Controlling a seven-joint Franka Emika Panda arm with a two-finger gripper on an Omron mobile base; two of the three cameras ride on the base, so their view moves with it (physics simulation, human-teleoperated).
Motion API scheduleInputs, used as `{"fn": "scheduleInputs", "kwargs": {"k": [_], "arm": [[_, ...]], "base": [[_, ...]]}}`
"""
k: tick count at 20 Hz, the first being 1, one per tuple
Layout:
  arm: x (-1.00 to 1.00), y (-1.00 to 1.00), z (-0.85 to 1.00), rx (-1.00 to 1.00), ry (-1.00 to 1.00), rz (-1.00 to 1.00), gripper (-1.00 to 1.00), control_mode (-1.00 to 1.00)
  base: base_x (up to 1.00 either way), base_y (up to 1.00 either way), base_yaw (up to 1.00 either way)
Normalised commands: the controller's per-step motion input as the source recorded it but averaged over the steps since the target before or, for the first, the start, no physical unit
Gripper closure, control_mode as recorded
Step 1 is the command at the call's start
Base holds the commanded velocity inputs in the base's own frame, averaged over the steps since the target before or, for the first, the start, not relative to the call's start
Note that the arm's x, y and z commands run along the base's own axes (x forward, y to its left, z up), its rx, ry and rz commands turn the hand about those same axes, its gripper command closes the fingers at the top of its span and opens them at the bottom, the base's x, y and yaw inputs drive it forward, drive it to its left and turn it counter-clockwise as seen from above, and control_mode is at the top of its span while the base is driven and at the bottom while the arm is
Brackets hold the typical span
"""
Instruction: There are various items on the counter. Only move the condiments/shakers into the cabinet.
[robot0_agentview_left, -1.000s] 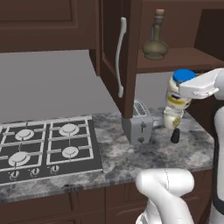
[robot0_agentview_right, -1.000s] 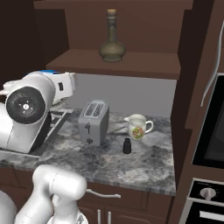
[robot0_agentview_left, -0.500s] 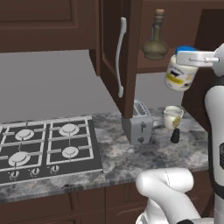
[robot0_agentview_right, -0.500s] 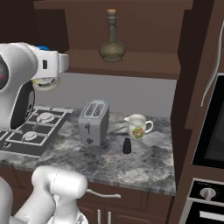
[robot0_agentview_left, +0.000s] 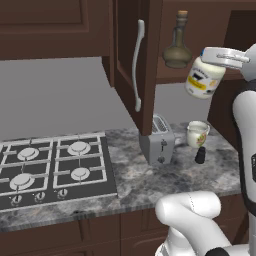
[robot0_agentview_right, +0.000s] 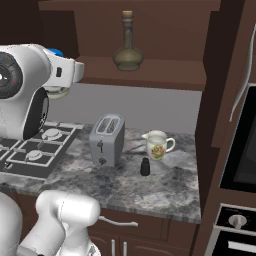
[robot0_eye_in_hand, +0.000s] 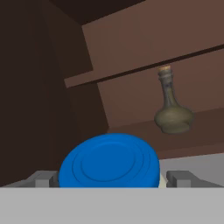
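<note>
I have the gripper (robot0_agentview_left: 212, 59) clamped wide around the blue-lidded jar (robot0_agentview_left: 203, 79), holding it by its top; in the left base view the creamy body hangs tilted below the hand, up in the air level with the cabinet shelf (robot0_agentview_left: 190, 75). In the hand view the blue lid (robot0_eye_in_hand: 109, 161) sits right at the gripper (robot0_eye_in_hand: 109, 177), between the two finger tips. Ahead of the hand and a little to one side, the olive-brown bottle (robot0_eye_in_hand: 173, 103) stands upright on the shelf inside the open cabinet (robot0_agentview_left: 131, 55). Well below the gripper, on the counter (robot0_agentview_left: 165, 175), I see the tiny black shaker (robot0_agentview_left: 200, 155) just in front of the cream mug (robot0_agentview_left: 196, 133), with the silver toaster (robot0_agentview_left: 159, 141) beside them. The hob (robot0_agentview_left: 47, 167) lies far off to the side.
</note>
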Motion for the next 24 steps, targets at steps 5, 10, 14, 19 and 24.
{"fn": "scheduleInputs", "kwargs": {"k": [5,10,14,19,24], "arm": [[0.54,0.00,0.04,0.00,0.00,-0.09,1.00,-1.00],[0.51,0.03,0.00,0.00,0.00,-0.07,1.00,-1.00],[0.48,0.11,0.00,0.00,0.00,-0.05,1.00,-1.00],[0.49,0.13,0.00,0.00,0.00,-0.04,1.00,-1.00],[0.57,0.08,0.00,0.00,0.03,0.00,1.00,-1.00]], "base": [[0.00,0.00,0.00],[0.00,0.00,0.00],[0.00,0.00,0.00],[0.00,0.00,0.00],[0.00,0.00,0.00]]}}
